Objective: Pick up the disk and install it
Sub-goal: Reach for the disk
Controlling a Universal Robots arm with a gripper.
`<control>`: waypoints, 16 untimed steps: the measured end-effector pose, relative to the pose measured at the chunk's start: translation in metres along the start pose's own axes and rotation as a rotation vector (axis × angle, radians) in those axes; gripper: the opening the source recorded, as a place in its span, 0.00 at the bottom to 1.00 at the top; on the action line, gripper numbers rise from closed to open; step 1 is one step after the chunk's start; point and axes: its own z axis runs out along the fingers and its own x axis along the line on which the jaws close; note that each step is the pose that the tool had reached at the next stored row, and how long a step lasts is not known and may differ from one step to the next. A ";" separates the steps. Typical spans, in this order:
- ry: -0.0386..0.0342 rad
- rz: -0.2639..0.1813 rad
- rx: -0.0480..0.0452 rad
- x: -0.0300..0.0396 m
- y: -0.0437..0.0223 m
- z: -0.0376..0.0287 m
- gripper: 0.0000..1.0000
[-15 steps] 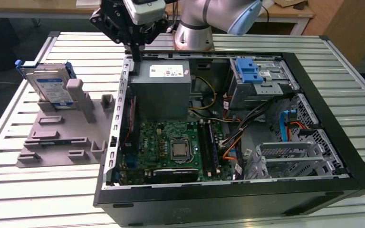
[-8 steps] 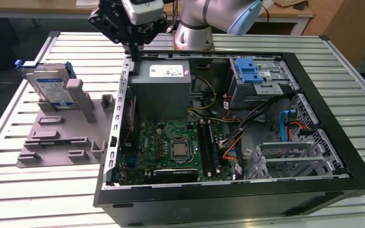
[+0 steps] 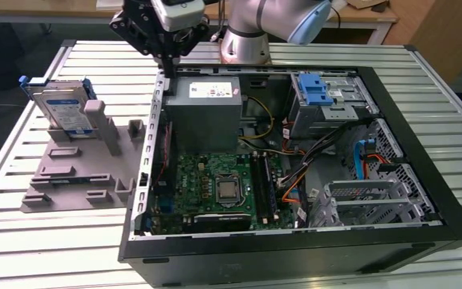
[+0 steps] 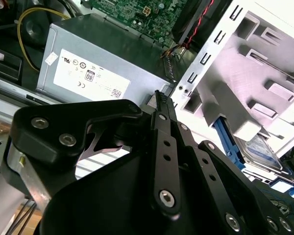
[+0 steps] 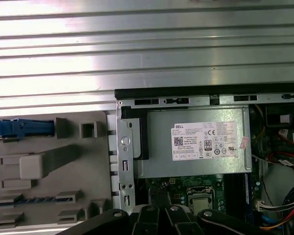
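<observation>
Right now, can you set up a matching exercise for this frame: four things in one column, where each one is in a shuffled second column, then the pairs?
Things:
1. disk
2. fixture
3. power supply
4. gripper

Places:
A. inside the case, next to the motherboard
B. above the case wall nearest the fixture
C. standing on edge in the fixture
D. on the table, at the exterior view's left of the case

Pairs: 1-C, 2-D, 3-A, 4-B
</observation>
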 end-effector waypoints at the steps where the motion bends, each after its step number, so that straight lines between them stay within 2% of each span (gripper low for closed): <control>1: 0.0000 0.000 0.0000 0.0004 0.0000 0.0000 0.11; 16: 0.0000 0.000 0.0000 0.0071 -0.0006 -0.0001 0.11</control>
